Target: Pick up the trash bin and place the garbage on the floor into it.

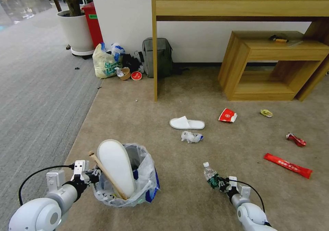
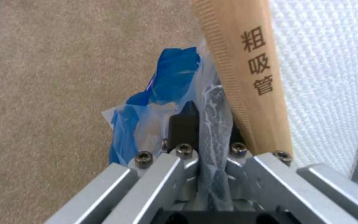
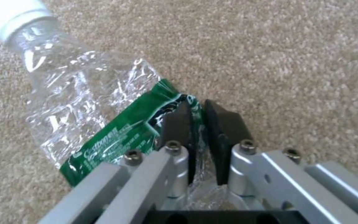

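As seen from the head: pinched at its rim by the left gripper [image 1: 93,176], low at the robot's left, keeping the trash bin [image 1: 137,186] close and mouth-up for loading. Already inside, leaning out over the rim: a white slipper [image 1: 116,169] and a paper-wrapped straw [image 1: 107,177]. Gripped by the right gripper [image 1: 222,183], low at the robot's right and well apart from the bin: the bottle [image 1: 211,176]. Open floor [image 1: 178,210] between the two, nothing in the way. Scattered farther out: second slipper [image 1: 186,123], tissue [image 1: 192,137], red cup [image 1: 227,115], wrappers. Bounded ahead by the counter [image 1: 240,1] legs.

From the left wrist: jaws clenched on the crinkly liner and the dark rim beneath it, straw just beside the grip, probably crowding any new item dropped at that edge.

From the right wrist: jaws squeezed onto the crushed green-label end, cap pointing away, bare carpet all round; whether lifted clear of the floor, cannot tell.
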`<state>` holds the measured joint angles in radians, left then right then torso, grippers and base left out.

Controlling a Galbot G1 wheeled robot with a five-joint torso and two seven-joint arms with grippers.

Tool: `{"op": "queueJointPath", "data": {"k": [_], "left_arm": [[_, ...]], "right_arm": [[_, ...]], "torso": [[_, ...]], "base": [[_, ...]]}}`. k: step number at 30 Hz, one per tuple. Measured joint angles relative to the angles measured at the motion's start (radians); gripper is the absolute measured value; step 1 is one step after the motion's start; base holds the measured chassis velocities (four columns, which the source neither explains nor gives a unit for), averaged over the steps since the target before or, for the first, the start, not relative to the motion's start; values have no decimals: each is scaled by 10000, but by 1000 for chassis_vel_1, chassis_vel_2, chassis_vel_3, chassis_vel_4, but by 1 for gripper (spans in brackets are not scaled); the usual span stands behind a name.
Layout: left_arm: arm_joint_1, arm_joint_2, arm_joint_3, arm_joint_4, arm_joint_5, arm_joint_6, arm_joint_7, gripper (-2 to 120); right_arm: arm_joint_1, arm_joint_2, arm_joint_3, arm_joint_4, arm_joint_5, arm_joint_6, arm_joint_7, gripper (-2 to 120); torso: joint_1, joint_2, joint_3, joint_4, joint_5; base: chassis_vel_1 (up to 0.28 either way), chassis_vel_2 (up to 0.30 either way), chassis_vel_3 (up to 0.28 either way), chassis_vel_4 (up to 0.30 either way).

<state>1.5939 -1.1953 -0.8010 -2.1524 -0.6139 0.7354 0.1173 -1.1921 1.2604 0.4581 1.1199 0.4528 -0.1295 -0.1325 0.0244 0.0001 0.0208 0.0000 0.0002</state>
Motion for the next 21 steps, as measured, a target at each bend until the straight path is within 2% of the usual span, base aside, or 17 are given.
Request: {"op": "queueJointPath", "data": {"k": [2, 11, 13, 21], "left_arm": [[-7, 3, 0, 5, 0, 0, -1, 0], [-16, 19, -1, 1, -13, 0, 0, 0], [-12, 17, -3, -22, -21, 0, -2, 0], [-38, 11, 28, -46, -27, 0, -6, 0]], "right_arm": [[-11, 1, 13, 0, -2, 2, -16, 3], [-122, 61, 149, 168, -105, 130, 8, 2], [-261, 17, 340, 708, -144, 148, 85, 1], [-467, -310, 682, 2323, -50, 8, 157, 0]], "torso": [[0, 0, 0, 0, -1], [0, -1, 2, -1, 4], [3, -3, 5, -8, 9], [2, -2, 2, -3, -3]], "base": [[0, 0, 0, 0], [0, 0, 0, 0], [0, 0, 0, 0], [0, 0, 0, 0]]}}
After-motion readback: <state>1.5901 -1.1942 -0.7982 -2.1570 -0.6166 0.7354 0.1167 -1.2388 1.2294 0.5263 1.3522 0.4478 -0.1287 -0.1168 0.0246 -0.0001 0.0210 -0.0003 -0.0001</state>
